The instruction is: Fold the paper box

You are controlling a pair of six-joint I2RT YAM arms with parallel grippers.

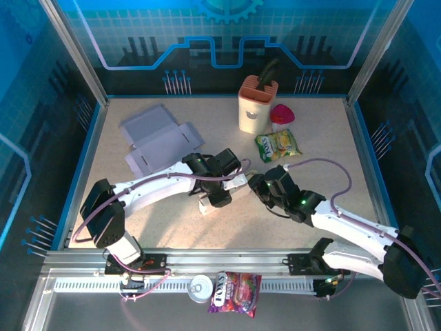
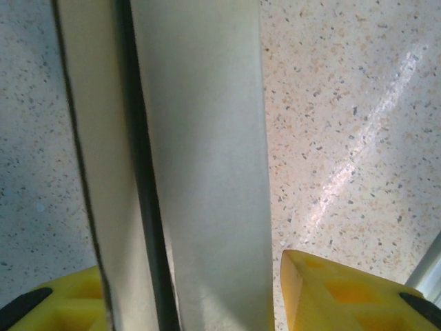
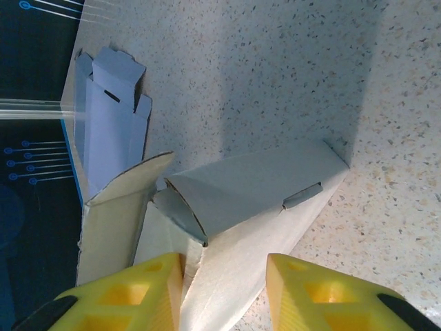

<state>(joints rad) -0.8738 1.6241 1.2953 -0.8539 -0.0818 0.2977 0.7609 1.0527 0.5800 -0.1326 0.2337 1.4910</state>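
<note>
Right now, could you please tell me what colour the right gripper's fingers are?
The fingers are bright yellow, clearest in the right wrist view.

A cream plastic holder [image 1: 257, 107] with an orange rim stands on the speckled beige desk [image 1: 138, 221], with a dark utensil [image 1: 269, 71] sticking out of it. A red strawberry-shaped toy [image 1: 281, 114] sits just right of the holder, and a yellow-green snack bag [image 1: 278, 145] lies just in front. Well in front, past the desk's edge, lie a silver can [image 1: 200, 288] and a purple sweet packet [image 1: 236, 292].

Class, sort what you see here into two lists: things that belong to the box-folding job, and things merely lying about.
Job in hand: box, left gripper, right gripper.

Lying about: flat blanks, cup, red item, snack bag, can, sweets bag.
</note>
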